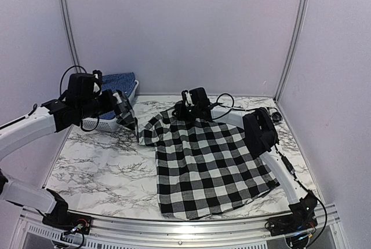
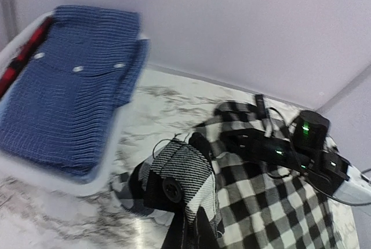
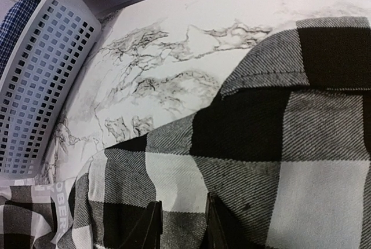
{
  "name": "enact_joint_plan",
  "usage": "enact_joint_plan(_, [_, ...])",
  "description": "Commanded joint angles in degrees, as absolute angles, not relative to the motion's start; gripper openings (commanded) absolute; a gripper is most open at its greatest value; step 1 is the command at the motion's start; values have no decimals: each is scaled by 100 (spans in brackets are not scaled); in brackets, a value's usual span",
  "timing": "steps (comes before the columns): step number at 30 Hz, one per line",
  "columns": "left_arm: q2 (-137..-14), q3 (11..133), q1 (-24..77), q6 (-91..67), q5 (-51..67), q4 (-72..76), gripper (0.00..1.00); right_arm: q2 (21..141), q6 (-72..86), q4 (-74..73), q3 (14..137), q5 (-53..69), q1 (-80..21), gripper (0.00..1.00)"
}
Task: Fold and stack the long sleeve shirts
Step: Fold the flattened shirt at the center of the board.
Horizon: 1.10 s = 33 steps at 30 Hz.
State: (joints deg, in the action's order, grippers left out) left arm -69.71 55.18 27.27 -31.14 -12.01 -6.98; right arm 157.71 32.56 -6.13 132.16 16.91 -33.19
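Observation:
The black-and-white checked shirt (image 1: 208, 162) lies spread on the marble table, collar towards the back. My left gripper (image 1: 124, 111) is shut on its left sleeve cuff and holds it raised near the basket. In the left wrist view the buttoned cuff (image 2: 182, 174) drapes over the gripper (image 2: 191, 217) but leaves the fingers in sight. My right gripper (image 1: 186, 109) sits at the collar end. In the right wrist view its fingertips (image 3: 152, 226) stand a little apart on the checked cloth (image 3: 255, 145). A folded blue shirt (image 2: 64, 104) lies in the basket.
The white slotted basket (image 1: 107, 124) stands at the back left, also seen in the right wrist view (image 3: 40, 98). Something red (image 2: 17, 58) lies beside the blue shirt. White walls close in the back and sides. Bare marble (image 1: 98, 162) lies left of the shirt.

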Motion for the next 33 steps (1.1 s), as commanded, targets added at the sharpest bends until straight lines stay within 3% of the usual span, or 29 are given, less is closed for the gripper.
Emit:
enact_joint_plan(1, [-7805, 6268, 3390, -2226, 251, -195, 0, 15029, 3031, -917, 12958, 1759, -3303, 28])
enact_joint_plan(6, [-8705, 6643, 4044, -1840, 800, -232, 0, 13672, 2559, -1482, 12244, 753, -3297, 31])
enact_joint_plan(16, [-10407, 7388, 5304, -1068, 1184, -840, 0, 11250, 2476, -1082, 9005, -239, -3287, 33])
enact_joint_plan(21, [-10562, 7385, 5370, -1046, 1042, -829, 2, 10864, 2273, -1143, 8363, -403, -3339, 36])
enact_joint_plan(33, [-10346, 7277, 5361, -993, 807, -806, 1, 10903, 2118, -1178, 8252, -532, -3454, 36])
